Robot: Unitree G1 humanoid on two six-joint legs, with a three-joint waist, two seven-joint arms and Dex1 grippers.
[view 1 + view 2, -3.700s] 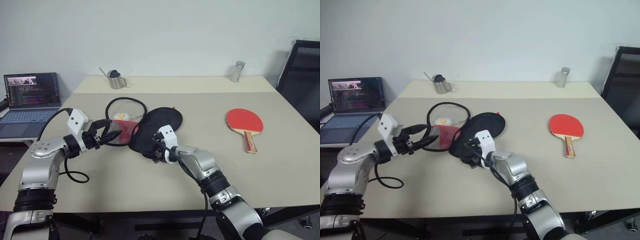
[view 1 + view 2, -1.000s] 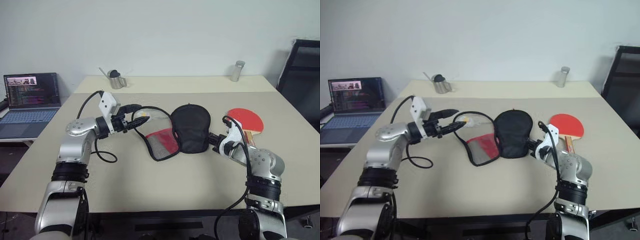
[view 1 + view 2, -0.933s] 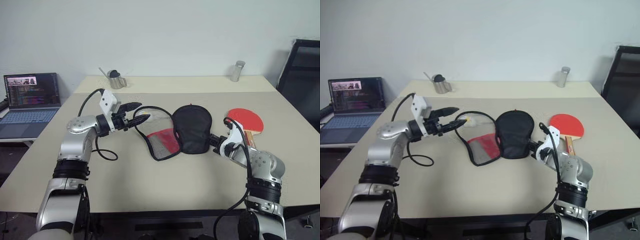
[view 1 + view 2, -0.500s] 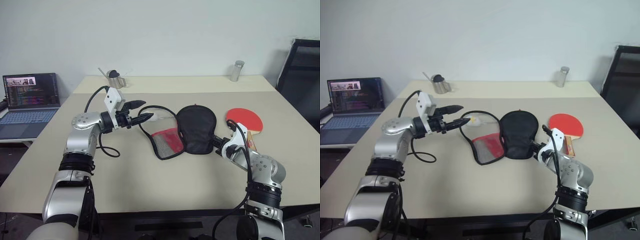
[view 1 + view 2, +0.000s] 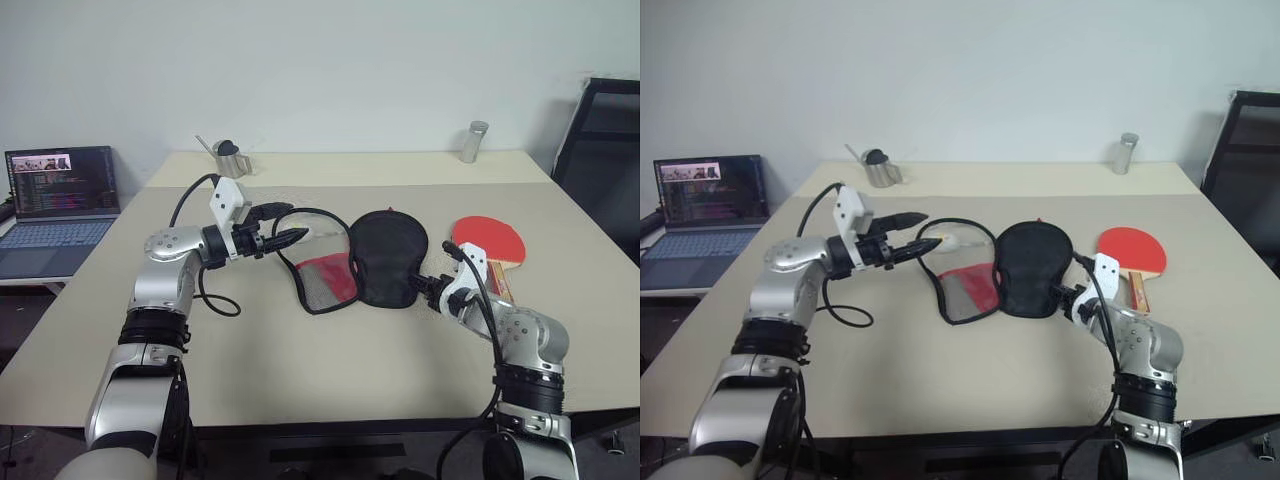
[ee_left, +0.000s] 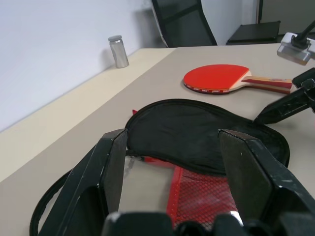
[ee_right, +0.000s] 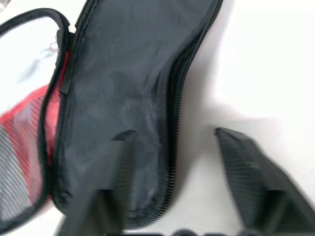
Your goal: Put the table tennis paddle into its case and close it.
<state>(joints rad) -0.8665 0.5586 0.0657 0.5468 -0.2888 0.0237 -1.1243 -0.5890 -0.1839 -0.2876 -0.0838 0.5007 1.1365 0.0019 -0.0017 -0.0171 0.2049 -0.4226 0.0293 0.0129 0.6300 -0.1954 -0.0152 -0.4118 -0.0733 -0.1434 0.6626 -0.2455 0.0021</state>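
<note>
- Case [image 5: 385, 258]: unzipped, red mesh showing; no legible labels.
- Paddle [image 5: 493, 243]: on table [image 5: 300, 350], beside case.
- L gripper [image 5: 290, 226]: fingers apart, empty.
- R gripper [image 7: 170, 147]: fingers apart, empty, at case edge.

The case [image 5: 385, 262] lies left of the table tennis paddle [image 5: 490, 243].

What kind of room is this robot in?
Probably an office or a lab. There's a plain beige table, an open laptop showing code off to the side, a black office chair and bare white walls. It doesn't look like a sports hall, even with the table tennis paddle.
</note>
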